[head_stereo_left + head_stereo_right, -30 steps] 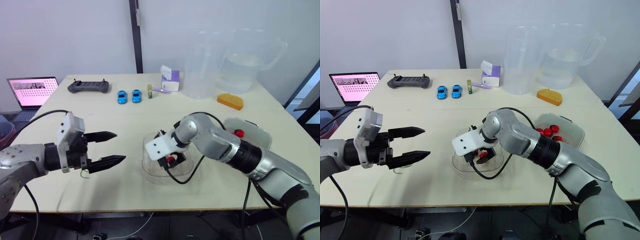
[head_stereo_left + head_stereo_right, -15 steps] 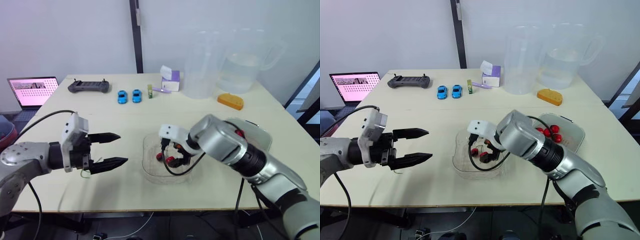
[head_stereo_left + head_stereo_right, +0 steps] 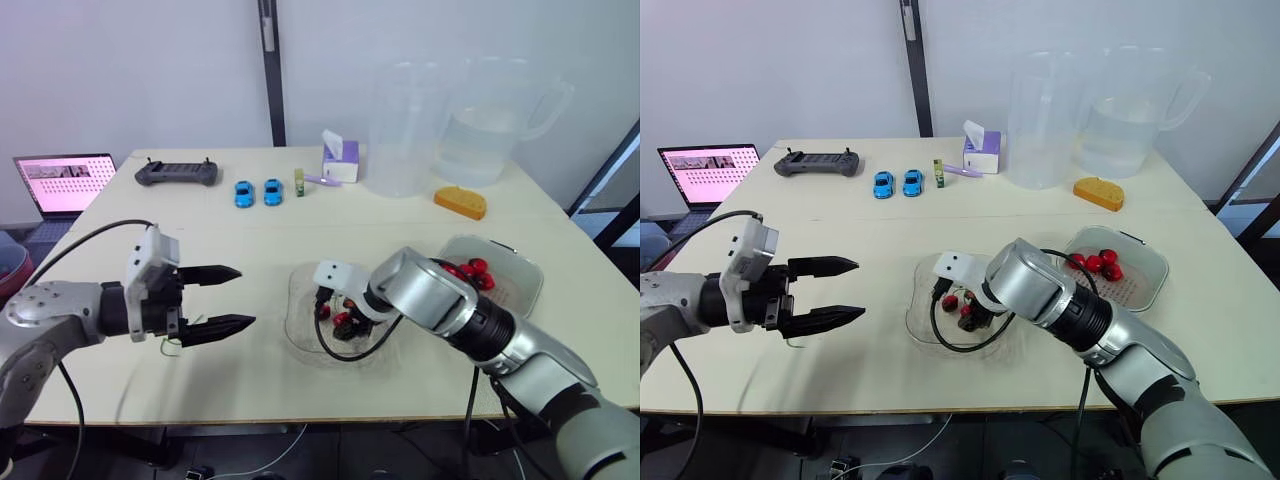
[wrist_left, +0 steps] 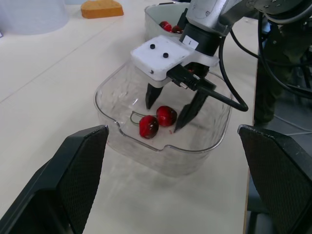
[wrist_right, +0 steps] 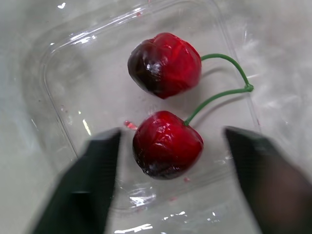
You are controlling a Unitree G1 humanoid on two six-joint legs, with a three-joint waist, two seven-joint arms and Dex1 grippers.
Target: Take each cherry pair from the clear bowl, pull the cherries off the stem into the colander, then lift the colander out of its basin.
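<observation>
In the right wrist view, the right gripper's two fingers are blurred dark shapes either side of the nearer cherry, cut off by the picture's edge. From the head, its fingertips are hidden behind its white block and a looped black cable. The forearm covers part of the colander just beyond it. The left gripper's fingers are cut off too. A thin green scrap just under that gripper is too small to tell.

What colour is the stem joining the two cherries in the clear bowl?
Green; the stem shows best in the right wrist view.
</observation>
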